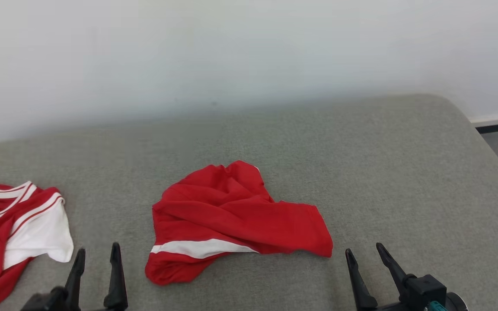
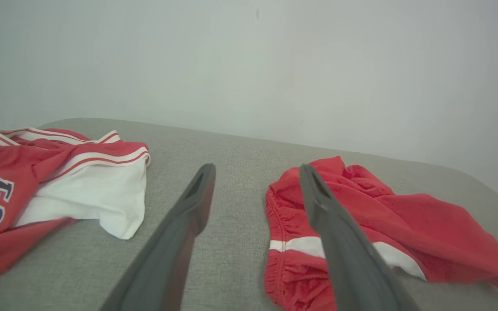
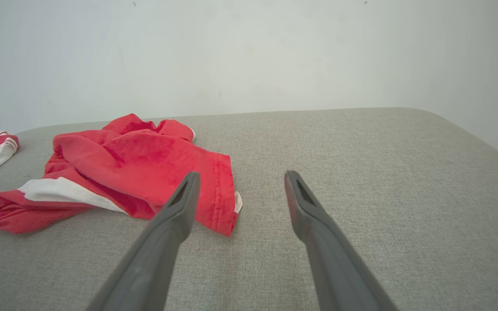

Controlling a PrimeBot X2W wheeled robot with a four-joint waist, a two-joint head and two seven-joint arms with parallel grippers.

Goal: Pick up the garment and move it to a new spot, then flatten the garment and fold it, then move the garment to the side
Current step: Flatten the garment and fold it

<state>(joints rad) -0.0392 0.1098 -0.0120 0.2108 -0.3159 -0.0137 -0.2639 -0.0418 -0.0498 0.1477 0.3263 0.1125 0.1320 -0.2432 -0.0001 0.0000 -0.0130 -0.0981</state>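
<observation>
A pair of red shorts (image 1: 236, 216) with a white stripe lies crumpled near the middle of a grey bed (image 1: 383, 151), a little toward its near edge. The cloth is bunched and folded over itself. The gathered waistband is at the near left, the stripe runs across just above it, and one leg stretches out flat to the right, its stitched hem at the far right end. Nothing is touching the shorts.

The left gripper (image 1: 97, 248) hovers at the lower left of the head view, its two dark fingers spread wide with nothing between them. It sits between the shorts and a red and white jersey (image 1: 15, 220), clear of both. In the left wrist view the right-hand finger overlaps the waistband end of the shorts, though whether it touches the cloth cannot be told from that angle.

The right gripper (image 1: 364, 248) hovers at the lower right, also spread wide and empty. It is just beside the hem end of the shorts, on the near right. In the right wrist view its left-hand finger points at that hem.

The jersey lies loosely spread at the left edge of the bed, well apart from the shorts, with dark lettering on its front and striped trim. A pale wall (image 1: 231, 52) rises behind the bed.
</observation>
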